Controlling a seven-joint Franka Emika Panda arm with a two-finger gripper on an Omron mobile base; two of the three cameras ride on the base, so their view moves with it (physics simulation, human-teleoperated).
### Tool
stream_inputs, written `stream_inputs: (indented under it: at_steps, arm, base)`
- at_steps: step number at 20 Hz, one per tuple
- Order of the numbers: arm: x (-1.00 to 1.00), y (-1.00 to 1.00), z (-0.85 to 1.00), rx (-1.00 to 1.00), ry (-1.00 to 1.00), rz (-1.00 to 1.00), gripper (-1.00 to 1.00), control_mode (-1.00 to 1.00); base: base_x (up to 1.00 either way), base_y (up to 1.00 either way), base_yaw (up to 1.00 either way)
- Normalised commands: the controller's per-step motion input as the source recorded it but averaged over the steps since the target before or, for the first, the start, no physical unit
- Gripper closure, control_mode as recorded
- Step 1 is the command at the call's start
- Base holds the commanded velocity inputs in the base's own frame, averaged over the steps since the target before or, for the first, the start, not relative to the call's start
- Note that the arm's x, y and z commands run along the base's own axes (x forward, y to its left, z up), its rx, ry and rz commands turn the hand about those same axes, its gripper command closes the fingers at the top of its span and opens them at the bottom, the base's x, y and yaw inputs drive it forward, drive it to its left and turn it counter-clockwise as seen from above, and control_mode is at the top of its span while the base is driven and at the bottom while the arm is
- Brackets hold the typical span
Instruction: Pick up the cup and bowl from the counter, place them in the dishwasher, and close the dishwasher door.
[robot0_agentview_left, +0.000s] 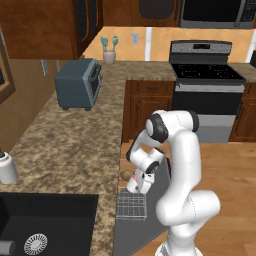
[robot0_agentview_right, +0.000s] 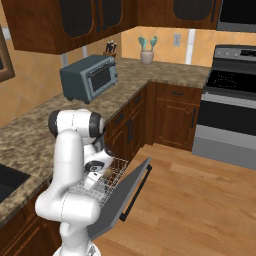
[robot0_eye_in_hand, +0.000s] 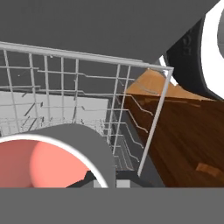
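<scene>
The pincer (robot0_agentview_left: 134, 188) is closed on the cup (robot0_eye_in_hand: 48, 162), just above the dishwasher's wire rack (robot0_eye_in_hand: 78, 96).

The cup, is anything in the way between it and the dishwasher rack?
Nothing visible is. The cup sits shut in the end effector, right over the pulled-out dishwasher rack. Open wire grid lies just beyond it, and the dishwasher door hangs open below.

A blue-grey toaster oven (robot0_agentview_left: 78, 83) stands on the surface near the corner. A beige pot with teal utensils (robot0_agentview_left: 109, 50) sits by the back wall. A steel-and-black stove (robot0_agentview_left: 206, 85) stands further right. A white jar (robot0_agentview_left: 7, 167) stands beside the dark sink (robot0_agentview_left: 47, 227). The floor (robot0_agentview_right: 200, 205) is wood.
</scene>
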Motion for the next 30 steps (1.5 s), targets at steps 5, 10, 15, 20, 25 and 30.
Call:
stream_inputs:
  at_steps: [5, 10, 15, 20, 25, 30]
  arm:
    - [0.19, -0.01, -0.14, 0.06, 0.00, -0.07, 1.00, -1.00]
    - [0.25, 0.00, -0.33, 0.02, 0.00, -0.05, 1.00, -1.00]
    - [0.30, 0.05, -0.40, 0.00, 0.00, -0.01, 1.00, -1.00]
    - [0.42, 0.06, -0.43, 0.00, 0.00, 0.00, 1.00, -1.00]
    - [0.41, 0.03, -0.43, 0.00, 0.00, -0.01, 1.00, -1.00]
    - [0.41, 0.03, -0.43, 0.00, 0.00, -0.01, 1.00, -1.00]
  base:
    - [0.00, 0.00, 0.00]
    - [0.00, 0.00, 0.00]
    - [0.00, 0.00, 0.00]
    - [0.00, 0.00, 0.00]
    - [0.00, 0.00, 0.00]
    - [0.00, 0.00, 0.00]
